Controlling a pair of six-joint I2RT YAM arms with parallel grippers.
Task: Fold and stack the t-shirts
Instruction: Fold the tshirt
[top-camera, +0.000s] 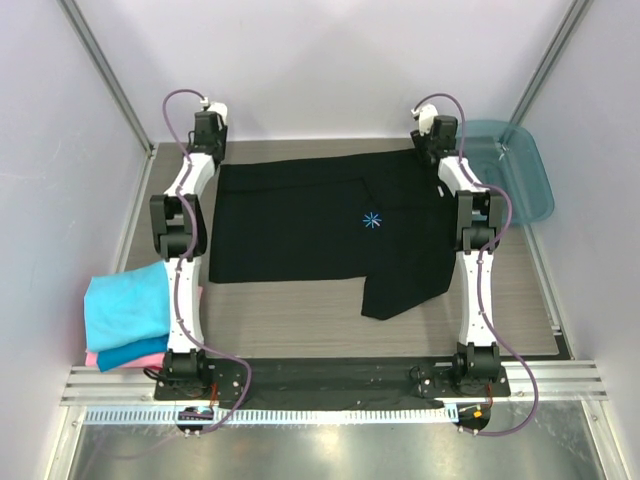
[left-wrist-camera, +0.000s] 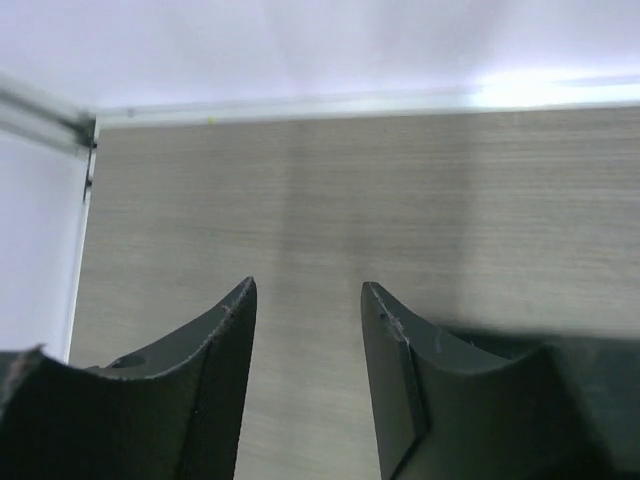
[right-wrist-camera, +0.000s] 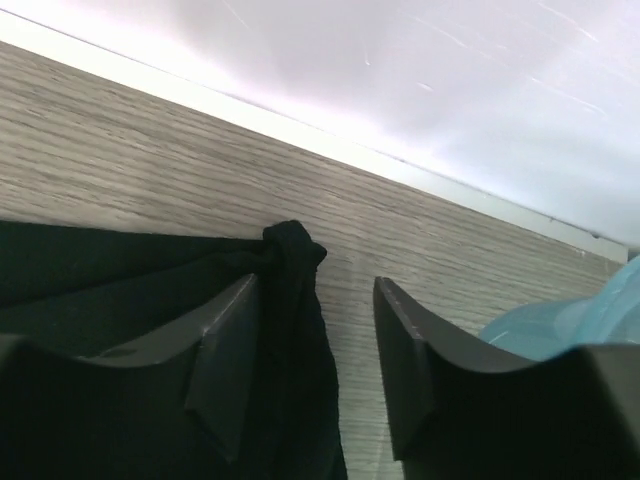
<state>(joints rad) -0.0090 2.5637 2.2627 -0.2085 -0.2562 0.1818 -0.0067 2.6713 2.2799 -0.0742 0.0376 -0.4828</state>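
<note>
Tabletop (top-camera: 300, 325): grey wood-grain, boxed in by pale walls, metal rail along the near edge.
Black t-shirt (top-camera: 290, 220): spread flat across the far half, blue starburst (top-camera: 372, 220) facing up, one flap reaching nearer on the right.
Folded stack (top-camera: 125, 310): turquoise over blue over pink, near left edge, close beside the black t-shirt.
Tray (top-camera: 520, 170): translucent teal, far right corner.
Left fingers (left-wrist-camera: 230, 330): apart over bare wood, dark cloth edge just beside them.
Right fingers (right-wrist-camera: 225, 340): apart, a bunched black corner lying between them.
Hidden overhead: both sets of fingers, under the wrists.
</note>
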